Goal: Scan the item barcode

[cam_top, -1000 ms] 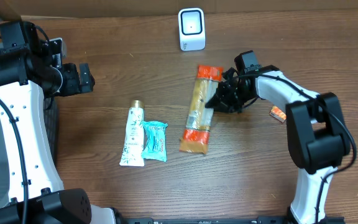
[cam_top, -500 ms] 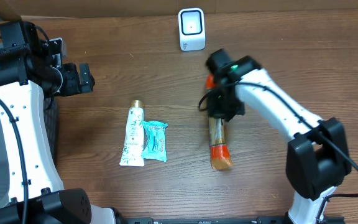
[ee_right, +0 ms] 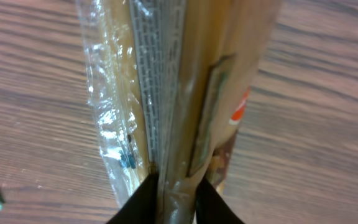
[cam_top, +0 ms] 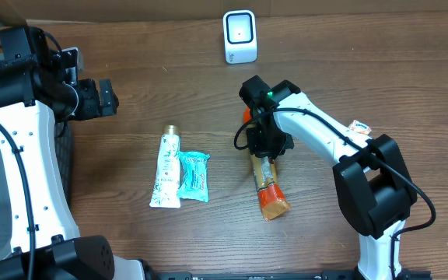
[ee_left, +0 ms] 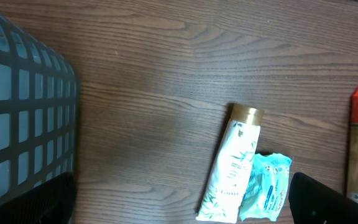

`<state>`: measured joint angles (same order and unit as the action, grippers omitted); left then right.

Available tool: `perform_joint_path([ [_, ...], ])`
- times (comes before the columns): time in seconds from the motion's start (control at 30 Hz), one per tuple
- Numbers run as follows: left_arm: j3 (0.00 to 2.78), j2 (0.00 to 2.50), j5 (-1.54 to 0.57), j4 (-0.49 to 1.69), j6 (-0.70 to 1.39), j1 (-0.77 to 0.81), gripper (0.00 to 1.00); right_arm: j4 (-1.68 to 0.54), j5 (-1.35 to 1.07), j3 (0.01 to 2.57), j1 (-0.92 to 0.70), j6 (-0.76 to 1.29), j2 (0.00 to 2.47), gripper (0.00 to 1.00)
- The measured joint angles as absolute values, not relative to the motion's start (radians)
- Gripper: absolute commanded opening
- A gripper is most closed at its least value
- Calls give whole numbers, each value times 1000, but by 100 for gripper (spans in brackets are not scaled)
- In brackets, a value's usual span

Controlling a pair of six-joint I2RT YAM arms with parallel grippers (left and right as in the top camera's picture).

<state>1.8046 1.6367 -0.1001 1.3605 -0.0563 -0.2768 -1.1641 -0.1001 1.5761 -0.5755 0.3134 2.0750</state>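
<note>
- Black left gripper stays parked, jaws wide apart.
- Tube and teal sachet lie unmoved.
- Pasta packet has swung round onto its edge, well apart from the scanner.
- Right gripper pinches the packet's seam, so the barcode is not yet presented.

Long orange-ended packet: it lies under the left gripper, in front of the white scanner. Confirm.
Wrong gripper: the overhead view shows the right gripper over the long orange-ended packet, not the left gripper. The rest holds.
</note>
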Motion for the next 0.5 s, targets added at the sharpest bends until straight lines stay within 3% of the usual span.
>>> perform_joint_path([
  [0.13,1805,1637,-100,1361,-56,-277,100,-1150,-129,1563,-575,271,2083,45],
  [0.43,1805,1637,-100,1361,-56,-277,100,-1126,-196,1523,-571,211,2084,45],
  [0.5,1805,1637,-100,1361,-56,-277,100,-1124,-214,1515,-569,199,2084,40],
])
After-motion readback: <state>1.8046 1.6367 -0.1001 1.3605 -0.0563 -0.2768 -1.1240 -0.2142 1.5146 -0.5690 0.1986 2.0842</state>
